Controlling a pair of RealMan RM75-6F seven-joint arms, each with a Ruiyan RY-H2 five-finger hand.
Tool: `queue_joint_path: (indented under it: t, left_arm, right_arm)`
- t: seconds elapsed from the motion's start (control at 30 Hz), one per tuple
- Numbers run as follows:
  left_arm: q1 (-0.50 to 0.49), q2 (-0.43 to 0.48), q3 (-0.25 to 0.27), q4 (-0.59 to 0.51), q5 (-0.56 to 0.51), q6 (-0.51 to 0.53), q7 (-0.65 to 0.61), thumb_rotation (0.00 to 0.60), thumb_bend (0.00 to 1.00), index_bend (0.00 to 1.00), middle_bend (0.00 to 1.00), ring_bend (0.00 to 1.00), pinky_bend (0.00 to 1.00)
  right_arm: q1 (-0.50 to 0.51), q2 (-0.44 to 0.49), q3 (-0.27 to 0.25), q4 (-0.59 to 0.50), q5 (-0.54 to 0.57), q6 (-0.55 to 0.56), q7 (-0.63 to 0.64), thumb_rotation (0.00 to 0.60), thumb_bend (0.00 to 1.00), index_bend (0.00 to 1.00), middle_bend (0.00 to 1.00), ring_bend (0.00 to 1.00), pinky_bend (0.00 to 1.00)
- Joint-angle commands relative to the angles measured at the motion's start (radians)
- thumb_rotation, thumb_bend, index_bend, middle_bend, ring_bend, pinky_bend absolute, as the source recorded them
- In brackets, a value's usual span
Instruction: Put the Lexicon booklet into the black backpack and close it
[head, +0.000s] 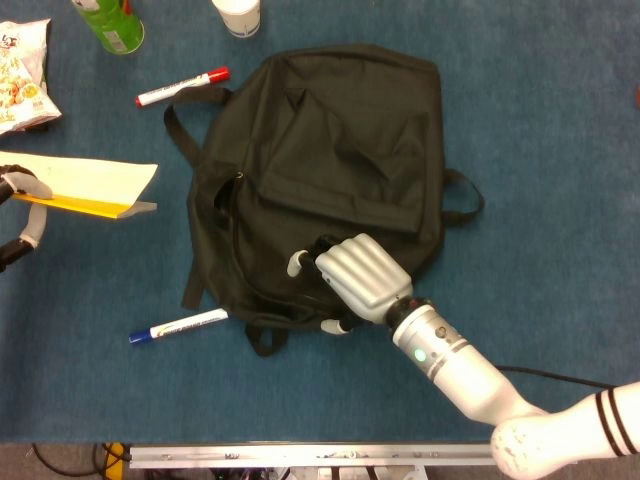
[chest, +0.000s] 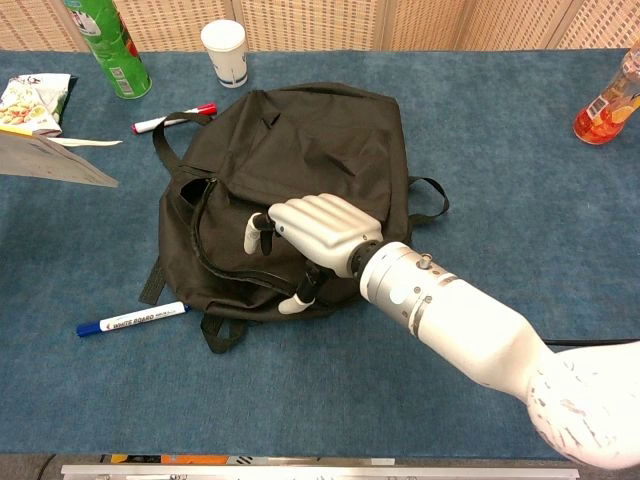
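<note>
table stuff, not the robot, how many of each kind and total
markers: 2, red-capped and blue-capped
backpacks: 1
booklets: 1
green cans: 1
white cups: 1
snack bags: 1
orange bottles: 1
total: 8

Blue carpet-like tabletop (head: 560, 150) with a metal rail (head: 350, 456) along its near edge; perforated tan wall panels (chest: 320, 22) behind its far edge.
</note>
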Motion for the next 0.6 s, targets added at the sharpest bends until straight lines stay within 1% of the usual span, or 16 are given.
queue_joint_path:
  t: [0.03, 0.1, 0.17, 0.2, 0.23, 0.33, 0.43, 0.53, 0.57, 0.6]
  left_arm:
    - [0.001, -0.001, 0.0, 0.005, 0.0, -0.001, -0.005, 0.6, 0.42, 0.71, 0.58, 0.52, 0.45]
    - [0.002, -0.002, -0.001, 0.009, -0.001, -0.001, -0.011, 0.6, 0.42, 0.71, 0.58, 0.52, 0.45]
    - [0.002, -0.003, -0.002, 0.013, -0.003, -0.003, -0.015, 0.6, 0.42, 0.71, 0.58, 0.52, 0.45]
    - [0.002, -0.003, -0.003, 0.014, -0.004, -0.004, -0.018, 0.6, 0.42, 0.71, 0.58, 0.52, 0.45]
    - [0.002, -0.004, -0.004, 0.016, -0.005, -0.004, -0.02, 0.6, 0.42, 0.71, 0.58, 0.52, 0.45]
    - [-0.007, -0.002, -0.011, 0.01, -0.006, -0.01, -0.02, 0.6, 0.42, 0.71, 0.58, 0.52, 0.45]
    - [-0.009, 0.003, -0.014, 0.003, -0.005, -0.009, -0.017, 0.6, 0.42, 0.71, 0.58, 0.52, 0.45]
    - [-0.01, 0.006, -0.016, -0.003, -0.005, -0.009, -0.015, 0.6, 0.42, 0.71, 0.58, 0.52, 0.45]
    - [0.013, 0.006, -0.003, 0.008, -0.007, 0.004, -0.024, 0.6, 0.42, 0.71, 0.58, 0.52, 0.45]
    - [0.017, 0.004, -0.001, 0.015, -0.004, 0.01, -0.03, 0.6, 0.42, 0.71, 0.58, 0.52, 0.45]
  right_arm:
    - [0.009, -0.031, 0.0, 0.036, 0.003, 0.029, -0.021, 0.6, 0.0, 0.35, 0.39, 0.27, 0.44]
    - [0.013, -0.041, 0.001, 0.055, 0.015, 0.045, -0.041, 0.6, 0.0, 0.35, 0.39, 0.27, 0.44]
    - [0.015, -0.046, 0.004, 0.068, 0.026, 0.057, -0.054, 0.6, 0.04, 0.35, 0.39, 0.27, 0.44]
    - [0.016, -0.048, 0.008, 0.074, 0.034, 0.062, -0.058, 0.6, 0.1, 0.35, 0.4, 0.27, 0.44]
    - [0.017, -0.047, 0.012, 0.079, 0.04, 0.065, -0.06, 0.6, 0.18, 0.35, 0.4, 0.27, 0.44]
    - [0.021, -0.038, 0.023, 0.086, 0.069, 0.07, -0.073, 0.6, 0.33, 0.35, 0.4, 0.27, 0.45]
    - [0.021, -0.025, 0.033, 0.091, 0.089, 0.079, -0.078, 0.6, 0.45, 0.39, 0.42, 0.3, 0.48]
    - [0.018, -0.005, 0.035, 0.092, 0.094, 0.087, -0.076, 0.6, 0.58, 0.46, 0.46, 0.35, 0.55]
    - [0.017, 0.004, 0.037, 0.092, 0.096, 0.089, -0.074, 0.6, 0.6, 0.48, 0.46, 0.36, 0.57]
    - [0.015, 0.01, 0.04, 0.093, 0.099, 0.091, -0.07, 0.6, 0.62, 0.51, 0.48, 0.39, 0.62]
